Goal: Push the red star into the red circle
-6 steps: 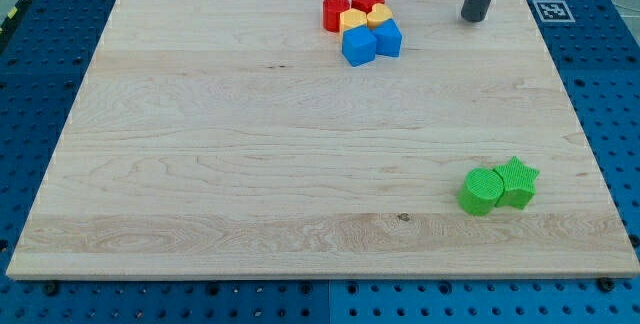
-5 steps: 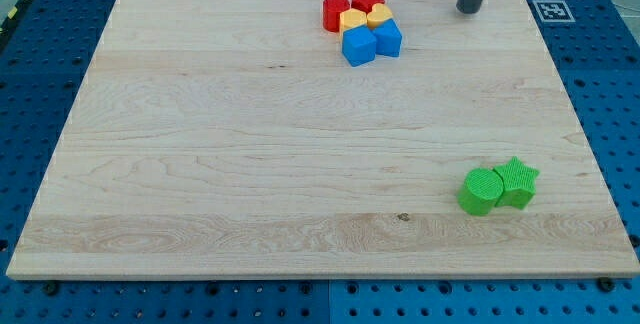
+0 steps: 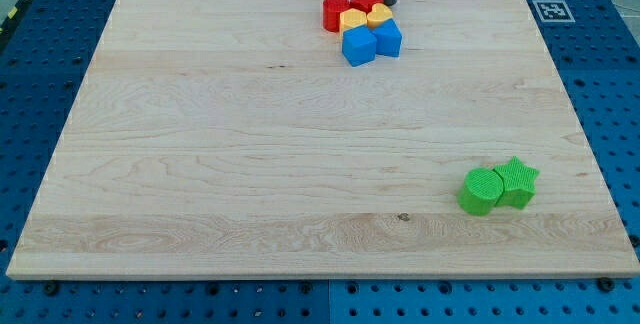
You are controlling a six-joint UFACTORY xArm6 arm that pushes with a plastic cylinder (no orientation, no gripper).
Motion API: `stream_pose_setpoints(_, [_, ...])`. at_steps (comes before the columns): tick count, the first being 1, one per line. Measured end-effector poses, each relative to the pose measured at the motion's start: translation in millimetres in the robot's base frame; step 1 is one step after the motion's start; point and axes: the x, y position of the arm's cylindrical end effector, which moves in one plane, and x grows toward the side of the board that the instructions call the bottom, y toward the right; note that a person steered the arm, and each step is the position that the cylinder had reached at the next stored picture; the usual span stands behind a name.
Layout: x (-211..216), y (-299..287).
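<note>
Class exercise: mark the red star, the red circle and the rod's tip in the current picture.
Red star block (image 3: 366, 0): camera view, its visible top face.
Red circle block (image 3: 335, 12): camera view, top centre.
My tip (image 3: 388, 2): camera view, rod's very end, beside the star's right.

There is just one camera. It sits up high past the bottom edge of the wooden tabletop (image 3: 250, 154) and looks down and across toward the top edge. It is far enough back to show all four corners and the blue pegboard (image 3: 610, 84) around it.

Wooden board (image 3: 250, 144), red-yellow-blue block cluster (image 3: 362, 24) top, green pair (image 3: 498, 186) lower right
</note>
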Motion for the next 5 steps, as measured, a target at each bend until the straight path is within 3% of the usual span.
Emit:
stream_pose_setpoints(3, [4, -60])
stream_pose_setpoints(5, [4, -69])
